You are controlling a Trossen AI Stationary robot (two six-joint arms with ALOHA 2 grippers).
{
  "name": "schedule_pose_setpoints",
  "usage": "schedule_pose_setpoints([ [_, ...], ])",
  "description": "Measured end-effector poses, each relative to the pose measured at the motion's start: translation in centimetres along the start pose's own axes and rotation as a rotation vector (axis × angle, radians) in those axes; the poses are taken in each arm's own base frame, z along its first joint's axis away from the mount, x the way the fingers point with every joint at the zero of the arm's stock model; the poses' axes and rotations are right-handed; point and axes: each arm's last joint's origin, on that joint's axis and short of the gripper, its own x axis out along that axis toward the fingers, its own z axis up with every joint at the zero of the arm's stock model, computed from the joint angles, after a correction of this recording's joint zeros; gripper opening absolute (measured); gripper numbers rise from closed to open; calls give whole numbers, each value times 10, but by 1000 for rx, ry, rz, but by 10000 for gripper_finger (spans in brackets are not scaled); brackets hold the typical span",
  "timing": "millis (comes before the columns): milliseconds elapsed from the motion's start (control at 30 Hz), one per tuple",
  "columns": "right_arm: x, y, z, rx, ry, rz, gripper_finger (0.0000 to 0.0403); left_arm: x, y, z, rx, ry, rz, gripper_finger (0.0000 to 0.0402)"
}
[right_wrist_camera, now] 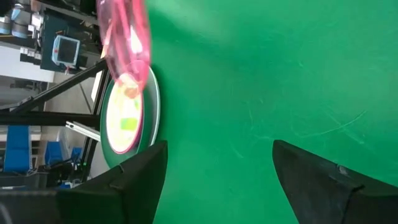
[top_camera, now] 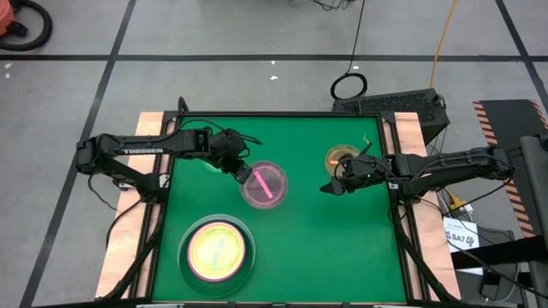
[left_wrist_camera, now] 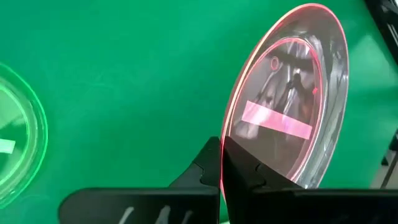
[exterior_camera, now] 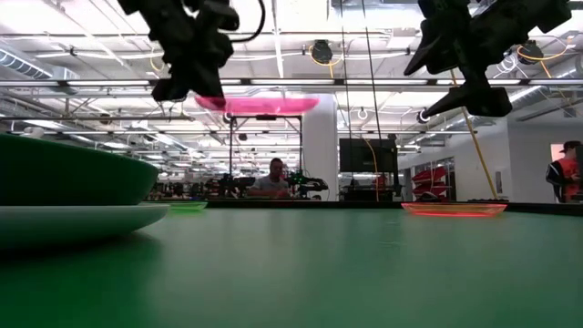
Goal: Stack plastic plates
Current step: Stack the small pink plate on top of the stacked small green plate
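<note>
Above the middle of the green table (top_camera: pixel 342 248), the left gripper (top_camera: pixel 244 174) holds a clear pink plate (top_camera: pixel 264 185) by its rim, fingers pressed together on the edge, and the plate hangs level in the air, clear of the cloth in the low view. Its own wrist camera cuts off the plate's lower edge behind the dark fingers (left_wrist_camera: pixel 205 171). Toward the near left corner sits a stack of plates (top_camera: pixel 216 251), pale outside, dark green within and pink-yellow at the centre; the low view shows only its edge, cropped at the side. A small green plate (left_wrist_camera: pixel 15 152) lies flat near the left arm, mostly hidden under it from above. The right gripper (top_camera: pixel 336 183) hovers with fingers wide apart and nothing between them, just beside a small orange plate (top_camera: pixel 341 157) on the far right, part covered by the arm.
</note>
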Motion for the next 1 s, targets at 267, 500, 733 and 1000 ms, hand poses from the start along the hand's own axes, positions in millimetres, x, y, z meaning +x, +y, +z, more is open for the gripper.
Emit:
schedule_pose_setpoints([
  [267, 0, 0, 0, -13, 2, 1, 281, -23, -22, 4, 130, 43, -78, 1],
  [500, 0, 0, -1, -23, 27, 11, 281, -30, -34, -3, 285, 115, -144, 1],
  [733, 0, 1, -2, 0, 71, 28, 281, -31, -37, -20, 486, 231, -162, 1],
  [1000, 0, 2, -4, 23, 75, 29, 281, -34, -29, -34, 628, 385, -151, 1],
])
